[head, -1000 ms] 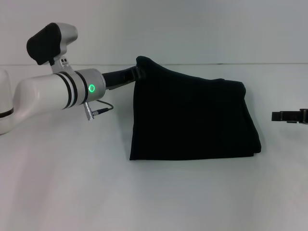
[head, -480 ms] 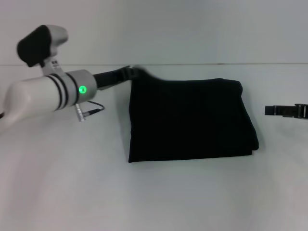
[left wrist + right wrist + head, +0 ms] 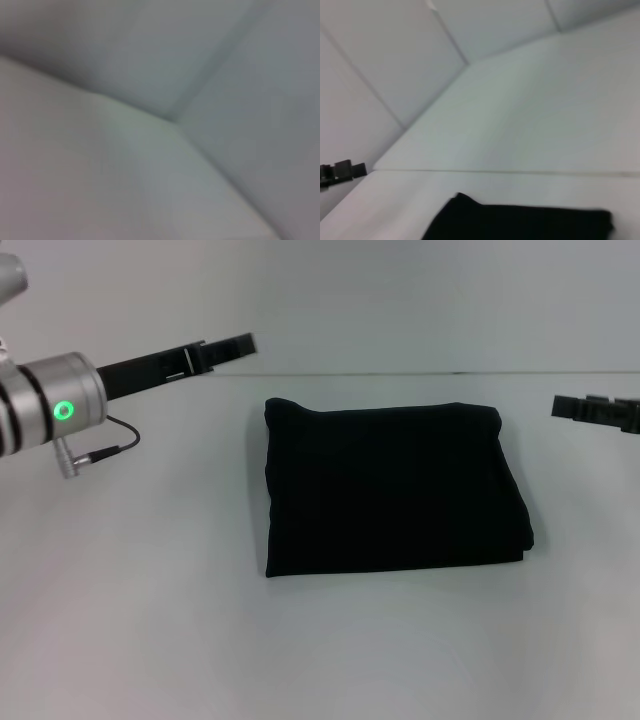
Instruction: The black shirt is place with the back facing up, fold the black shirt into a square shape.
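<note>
1. One black shirt (image 3: 392, 488) lies folded into a near-square block at the middle of the white bench (image 3: 150, 620), flat, with layered edges showing along its right side and near right corner.
2. No lettering shows on the upturned face of the shirt; it reads as plain black cloth.
3. Left gripper (image 3: 235, 345) is raised above the bench's far edge, up and to the left of the shirt's far left corner, clear of the cloth and holding nothing. I cannot tell whether its fingers are parted or together, since it is seen edge-on.
4. Behind that gripper the left arm's grey wrist cuff (image 3: 55, 405) shows a green light, with a thin cable (image 3: 110, 448) looping below it.
5. Right gripper (image 3: 592, 410) enters from the right edge, level with the shirt's far right corner but well apart from it, touching nothing. Only its dark tip shows, so I cannot tell how its fingers stand.
6. From the right wrist view the shirt's far edge (image 3: 520, 220) appears as a dark band low in the picture, and the left gripper (image 3: 342, 171) is seen off beyond it against the pale wall.
7. From the left wrist view only pale blurred surfaces show.
</note>
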Robot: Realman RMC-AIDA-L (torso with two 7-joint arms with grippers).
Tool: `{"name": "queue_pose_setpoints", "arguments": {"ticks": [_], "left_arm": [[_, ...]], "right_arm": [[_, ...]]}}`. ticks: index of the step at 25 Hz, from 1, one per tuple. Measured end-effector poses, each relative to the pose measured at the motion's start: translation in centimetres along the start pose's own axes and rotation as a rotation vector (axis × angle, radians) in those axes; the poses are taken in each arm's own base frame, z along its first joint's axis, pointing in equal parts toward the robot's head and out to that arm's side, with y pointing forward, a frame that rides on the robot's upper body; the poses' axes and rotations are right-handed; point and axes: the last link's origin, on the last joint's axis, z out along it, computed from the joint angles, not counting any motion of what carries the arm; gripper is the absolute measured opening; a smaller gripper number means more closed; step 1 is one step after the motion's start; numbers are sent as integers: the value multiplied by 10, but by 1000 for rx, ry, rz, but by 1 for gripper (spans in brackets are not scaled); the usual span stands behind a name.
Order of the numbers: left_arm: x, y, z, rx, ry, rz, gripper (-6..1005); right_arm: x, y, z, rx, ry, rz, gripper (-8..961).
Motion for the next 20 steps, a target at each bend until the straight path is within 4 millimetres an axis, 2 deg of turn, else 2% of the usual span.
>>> {"name": "queue_pose_setpoints", "arguments": {"ticks": [2, 4, 7, 10, 11, 20], "left_arm": [[-1, 17, -10, -125, -37, 110, 438], [-3, 26, -15, -195, -76, 197, 475], [-7, 30, -19, -230, -148, 322, 709], [-12, 35, -15, -255, -220, 455, 872], [-19, 40, -7, -269, -277, 550, 927], [-32, 47, 11, -260, -374, 661, 958]], "right_arm": [[-4, 7, 1, -27, -1, -88, 841], [-7, 14, 3, -43, 20, -170, 840], [-13, 25, 9, -65, 76, -286, 840], [-17, 37, 18, -100, 145, -382, 838], [-17, 44, 25, -113, 176, -421, 836], [-18, 52, 43, -93, 290, -457, 827]]}}
